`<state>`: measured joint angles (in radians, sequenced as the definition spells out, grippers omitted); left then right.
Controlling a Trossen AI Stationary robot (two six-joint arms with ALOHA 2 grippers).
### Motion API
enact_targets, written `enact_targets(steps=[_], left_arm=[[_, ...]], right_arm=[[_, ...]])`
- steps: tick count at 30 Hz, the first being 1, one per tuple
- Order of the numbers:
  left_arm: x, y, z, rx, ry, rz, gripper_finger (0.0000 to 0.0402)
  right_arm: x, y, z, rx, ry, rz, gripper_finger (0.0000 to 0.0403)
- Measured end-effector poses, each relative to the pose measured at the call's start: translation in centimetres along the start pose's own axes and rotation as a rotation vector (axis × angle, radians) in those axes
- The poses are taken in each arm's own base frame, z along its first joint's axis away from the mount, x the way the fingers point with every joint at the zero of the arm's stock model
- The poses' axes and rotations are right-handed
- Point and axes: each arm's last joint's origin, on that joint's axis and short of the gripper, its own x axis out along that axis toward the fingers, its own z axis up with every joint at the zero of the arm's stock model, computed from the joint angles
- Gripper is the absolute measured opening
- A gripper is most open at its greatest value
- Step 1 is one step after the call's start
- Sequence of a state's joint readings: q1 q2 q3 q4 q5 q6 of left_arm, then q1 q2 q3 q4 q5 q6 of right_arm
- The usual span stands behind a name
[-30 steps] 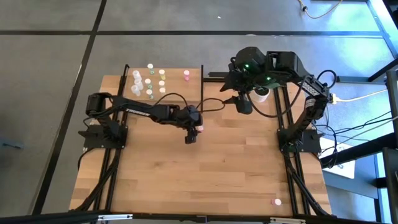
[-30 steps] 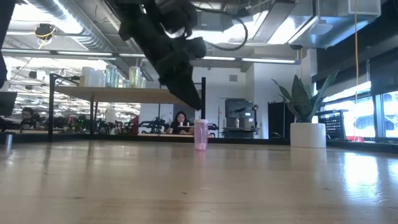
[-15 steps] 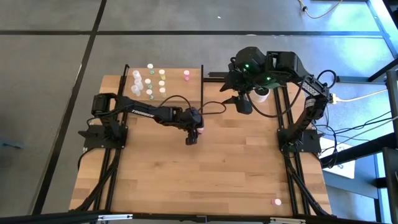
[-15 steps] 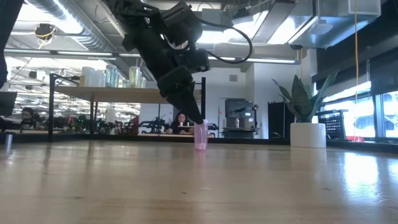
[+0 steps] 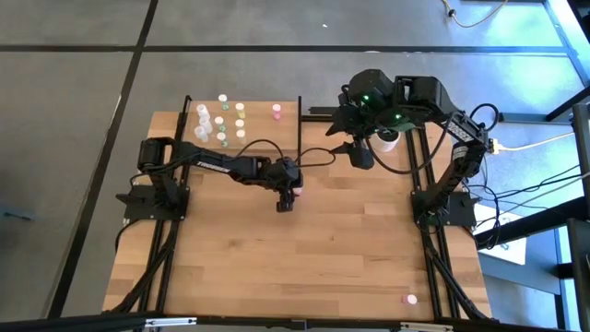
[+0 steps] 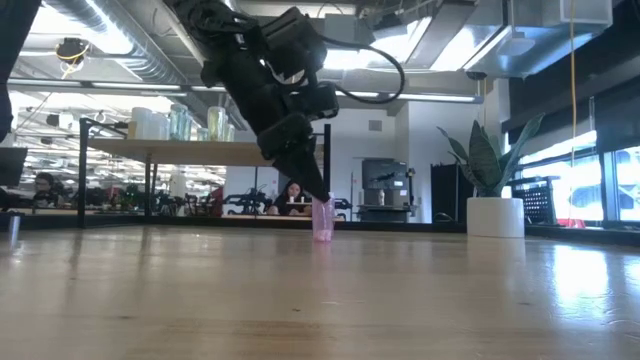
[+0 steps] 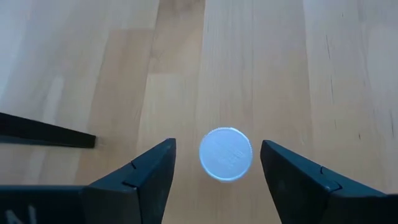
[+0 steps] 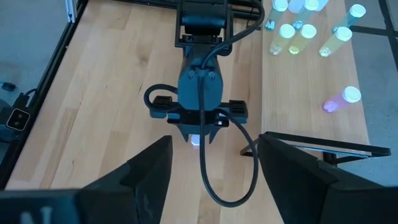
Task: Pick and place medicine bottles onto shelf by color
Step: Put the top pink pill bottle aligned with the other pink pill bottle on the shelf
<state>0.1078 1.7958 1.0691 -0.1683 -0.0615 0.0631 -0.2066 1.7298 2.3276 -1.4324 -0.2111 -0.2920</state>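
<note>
Left claw [image 7: 214, 171] spread open, one finger either side of a pink-topped bottle [image 6: 323, 217], cap [image 7: 226, 154] centred in the gap, pads not yet touching. Bottle upright on the worktop [image 5: 350, 249], mid-span, just off the shelf's [image 5: 267, 129] front post.

Handling, as a guess: tiny, near weightless, rigid plastic, smooth round wall, so likely slippery and easy to tip or squirt out sideways. Best taken low to mid body, straight across the diameter, light squeeze, lift vertical.

Right claw [image 8: 214, 171] also wide open, empty, parked high just right of the worktop's middle, looking down at the left arm.

Count from the high view: about ten bottles clustered on the shelf [image 5: 221, 118], whites, greens and yellows, exact split by colour too small to tell. One pink [image 5: 276, 111] alone at the shelf's right end. One pink between the left fingers. One more pink [image 5: 410, 299] near the worktop's front right corner. Three pinks total, two still off the shelf.
</note>
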Motion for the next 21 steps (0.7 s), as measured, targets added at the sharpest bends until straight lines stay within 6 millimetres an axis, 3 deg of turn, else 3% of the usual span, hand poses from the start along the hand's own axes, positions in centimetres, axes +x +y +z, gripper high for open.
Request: enact_targets(steps=[21], left_arm=[[-0.01, -0.15, -0.02, 0.005, 0.002, -0.003, 0.0133]], right_arm=[[0.00, 0.00, 0.00, 0.000, 0.000, 0.000, 0.0239]])
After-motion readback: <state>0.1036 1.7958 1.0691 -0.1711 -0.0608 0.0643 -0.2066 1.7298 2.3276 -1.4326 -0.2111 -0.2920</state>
